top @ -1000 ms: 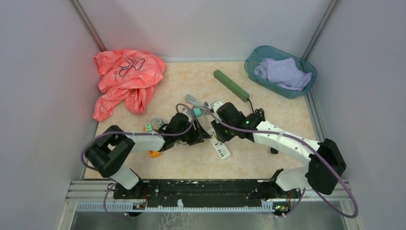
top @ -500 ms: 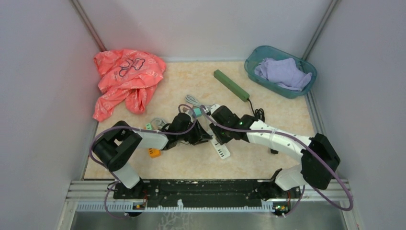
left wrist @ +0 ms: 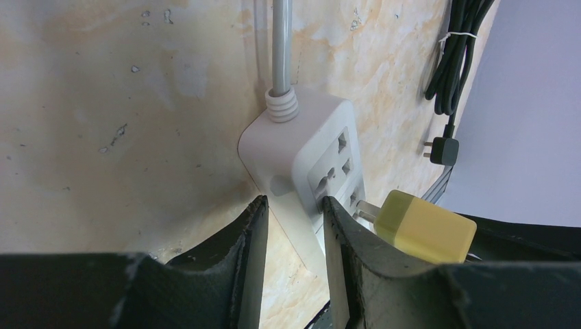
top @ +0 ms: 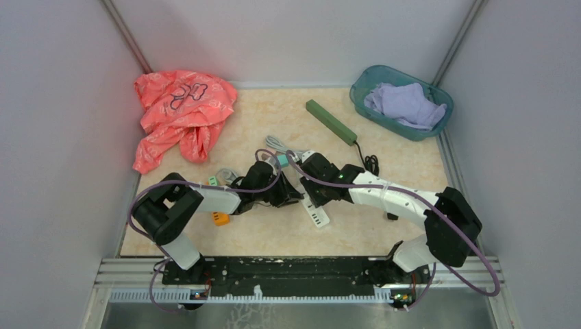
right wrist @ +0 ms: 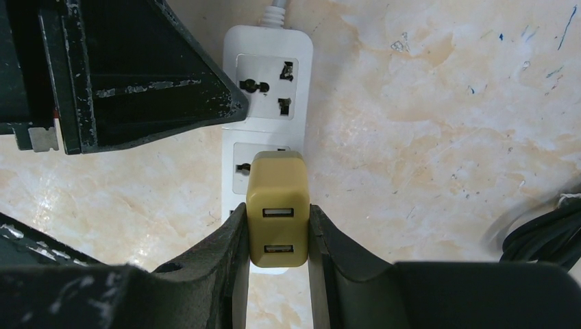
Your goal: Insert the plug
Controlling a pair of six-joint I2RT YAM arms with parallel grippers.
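White power strip (right wrist: 267, 75) lies flat on the beige marbled table (right wrist: 445, 137), with its grey cord leaving the far end. Right gripper (right wrist: 276, 210) is clamped tight on the mustard-yellow USB charger plug (right wrist: 277, 226), one finger on each side and the two USB ports facing the wrist camera. The plug sits over the strip's second socket. In the left wrist view its metal prongs (left wrist: 366, 209) show between the plug body and the strip face, so it is not seated. Left gripper (left wrist: 293, 203) is part open, its fingertips against the strip at the cord end beside the first socket. Coiled black cable (left wrist: 455, 62) lies nearby. Further back: green bar (top: 331, 121), pink cloth (top: 179, 113), teal basket (top: 360, 96).
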